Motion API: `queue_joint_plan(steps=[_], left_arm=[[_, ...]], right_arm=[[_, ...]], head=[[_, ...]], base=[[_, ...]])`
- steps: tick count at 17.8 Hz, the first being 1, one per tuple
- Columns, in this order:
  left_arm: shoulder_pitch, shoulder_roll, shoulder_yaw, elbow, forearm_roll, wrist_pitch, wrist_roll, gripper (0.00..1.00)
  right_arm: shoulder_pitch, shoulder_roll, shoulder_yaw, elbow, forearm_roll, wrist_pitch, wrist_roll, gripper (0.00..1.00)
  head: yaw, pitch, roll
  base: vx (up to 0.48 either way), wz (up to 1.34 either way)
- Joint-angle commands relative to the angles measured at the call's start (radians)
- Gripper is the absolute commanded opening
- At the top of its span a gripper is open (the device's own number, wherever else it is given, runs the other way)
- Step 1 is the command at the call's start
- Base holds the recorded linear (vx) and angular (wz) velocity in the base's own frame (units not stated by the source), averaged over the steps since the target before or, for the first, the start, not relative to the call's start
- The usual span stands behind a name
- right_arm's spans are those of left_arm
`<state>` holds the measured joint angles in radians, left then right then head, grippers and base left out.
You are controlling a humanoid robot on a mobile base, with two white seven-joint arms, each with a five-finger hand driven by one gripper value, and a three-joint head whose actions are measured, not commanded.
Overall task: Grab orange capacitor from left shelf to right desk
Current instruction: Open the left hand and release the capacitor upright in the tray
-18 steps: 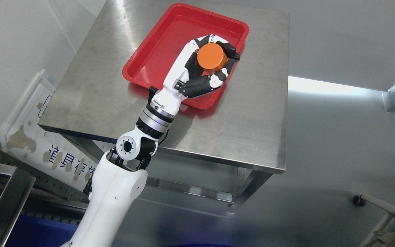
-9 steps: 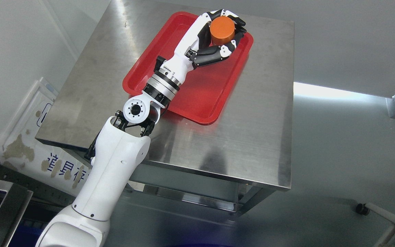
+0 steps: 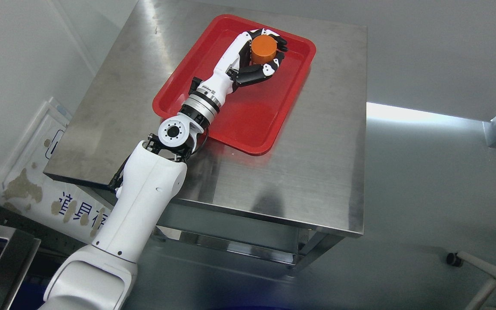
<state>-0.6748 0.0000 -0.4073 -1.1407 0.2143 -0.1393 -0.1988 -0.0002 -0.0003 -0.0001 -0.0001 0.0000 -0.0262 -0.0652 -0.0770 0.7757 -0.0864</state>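
An orange capacitor, a short round cylinder, sits in my left hand, whose black and white fingers are curled around it. The hand hovers low over the far part of a red tray that lies on a steel desk. I cannot tell whether the capacitor touches the tray floor. My left arm reaches up from the lower left across the desk's front edge. My right arm does not show.
A metal shelf frame with blue bins stands at the lower left. A white board with printed characters leans against the wall. A caster and white frame sit at the lower right on the grey floor.
The hand with the capacitor first reached to the tray's far rim, then came back and down a little into the tray's far part. The camera shifted slightly as well.
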Motion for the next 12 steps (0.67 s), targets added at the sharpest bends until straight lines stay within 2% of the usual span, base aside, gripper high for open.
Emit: queue_joint_plan(steps=[1, 2, 5, 7, 10, 12], left_arm=[[-0.017, 0.018, 0.077, 0.156, 0.0, 0.004, -0.011, 0.2], [-0.023, 0.018, 0.084, 0.153, 0.0, 0.01, -0.011, 0.28], [-0.064, 0.018, 0.087, 0.145, 0.002, 0.05, -0.011, 0.67], [-0.091, 0.018, 0.088, 0.141, 0.003, 0.075, -0.011, 0.84], [-0.101, 0.018, 0.105, 0.099, 0.028, 0.075, -0.011, 0.92], [-0.106, 0.018, 0.166, 0.041, 0.068, 0.089, -0.013, 0.94]], right_arm=[[0.022, -0.017, -0.011, -0.017, 0.006, 0.003, 0.001, 1.0], [0.023, -0.017, -0.011, -0.017, 0.006, 0.003, 0.001, 1.0], [0.023, -0.017, -0.011, -0.017, 0.006, 0.003, 0.001, 1.0], [0.023, -0.017, -0.011, -0.017, 0.006, 0.003, 0.001, 1.0], [0.023, -0.017, -0.011, -0.017, 0.006, 0.003, 0.001, 1.0], [0.023, -0.017, -0.011, -0.017, 0.006, 0.003, 0.001, 1.0]], head=[[0.0, 0.0, 0.0], [0.0, 0.0, 0.0], [0.0, 0.0, 0.0], [0.0, 0.0, 0.0], [0.0, 0.0, 0.0], [0.0, 0.0, 0.0]], base=[[0.0, 0.0], [0.0, 0.0], [0.0, 0.0], [0.0, 0.0], [0.0, 0.0], [0.0, 0.0]])
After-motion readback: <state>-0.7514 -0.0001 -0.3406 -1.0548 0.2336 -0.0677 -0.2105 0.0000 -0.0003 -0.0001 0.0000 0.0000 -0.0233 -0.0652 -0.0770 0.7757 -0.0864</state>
